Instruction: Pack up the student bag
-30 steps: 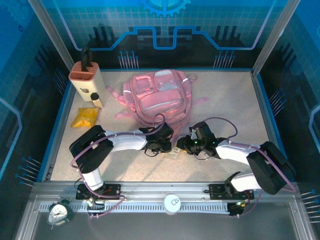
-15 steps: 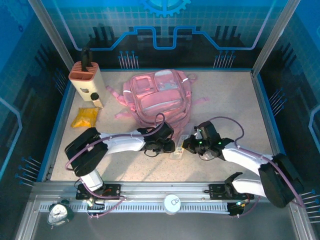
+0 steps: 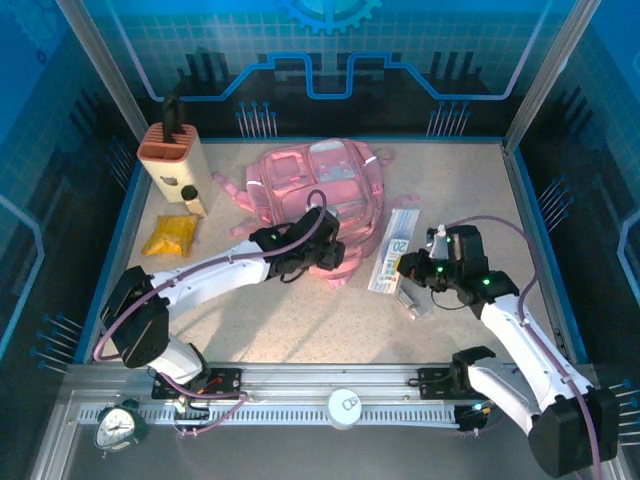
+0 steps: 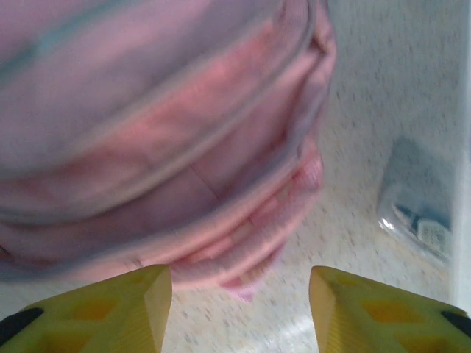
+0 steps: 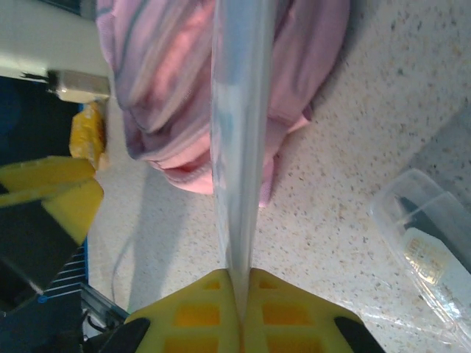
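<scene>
The student bag (image 3: pixel 315 185) is a soft pink backpack lying flat at the middle back of the table. My left gripper (image 3: pixel 333 262) is at its near edge. In the left wrist view it (image 4: pixel 239 301) stands open with nothing between its yellow fingers, just short of the bag's pink hem (image 4: pixel 169 140). My right gripper (image 3: pixel 404 265) is right of the bag, shut on a long flat clear ruler packet (image 3: pixel 392 250). The right wrist view shows that packet (image 5: pixel 239 140) edge-on, pinched between the jaws (image 5: pixel 243 283), with the bag (image 5: pixel 176 81) behind it.
A small clear plastic case (image 3: pixel 415 302) lies on the table by my right gripper, seen also as the case (image 5: pixel 427 250). A tan knife block (image 3: pixel 170 158), a small bottle (image 3: pixel 191 200) and a yellow packet (image 3: pixel 168 235) sit at the back left.
My right gripper has shut on the ruler packet and carried it up and to the right. My left gripper has opened and moved back to the bag's near edge.
</scene>
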`<action>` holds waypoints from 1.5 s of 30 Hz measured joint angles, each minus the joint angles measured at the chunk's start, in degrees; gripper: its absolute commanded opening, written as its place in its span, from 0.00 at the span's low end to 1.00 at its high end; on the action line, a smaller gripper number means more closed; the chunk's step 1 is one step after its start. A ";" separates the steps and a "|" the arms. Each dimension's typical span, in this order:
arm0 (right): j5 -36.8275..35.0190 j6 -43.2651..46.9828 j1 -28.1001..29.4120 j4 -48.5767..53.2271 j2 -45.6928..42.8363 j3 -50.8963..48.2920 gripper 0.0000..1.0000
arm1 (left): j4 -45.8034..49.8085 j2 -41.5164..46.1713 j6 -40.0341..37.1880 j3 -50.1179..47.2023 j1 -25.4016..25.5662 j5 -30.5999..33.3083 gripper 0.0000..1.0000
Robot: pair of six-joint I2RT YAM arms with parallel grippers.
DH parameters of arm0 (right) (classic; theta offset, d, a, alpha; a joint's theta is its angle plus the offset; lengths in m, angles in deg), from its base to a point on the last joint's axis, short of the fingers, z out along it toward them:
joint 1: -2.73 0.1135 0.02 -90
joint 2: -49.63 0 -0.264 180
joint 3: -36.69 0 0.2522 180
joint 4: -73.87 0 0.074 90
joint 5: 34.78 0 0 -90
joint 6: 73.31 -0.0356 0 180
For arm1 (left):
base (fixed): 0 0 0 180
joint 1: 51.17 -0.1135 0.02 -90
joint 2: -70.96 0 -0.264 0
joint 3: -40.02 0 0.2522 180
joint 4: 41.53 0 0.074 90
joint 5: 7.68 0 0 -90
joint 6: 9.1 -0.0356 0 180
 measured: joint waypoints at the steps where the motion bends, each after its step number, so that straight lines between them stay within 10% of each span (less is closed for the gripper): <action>1: 0.94 0.72 -0.85 0.50 0.11 0.76 0.07 | 0.02 -0.59 -2.08 1.68 -0.66 0.66 0.58; 23: 14.29 4.98 -10.38 0.87 8.07 5.84 0.05 | 0.02 -25.27 -30.25 21.57 -5.66 5.46 0.62; 36: 15.37 5.33 -10.86 0.26 10.60 5.86 0.04 | -0.90 -27.43 -35.82 22.60 -7.39 7.10 0.05; 45: 16.87 5.29 -9.35 -0.15 14.56 5.86 0.05 | 5.31 -21.07 -29.16 26.86 -9.22 6.78 0.00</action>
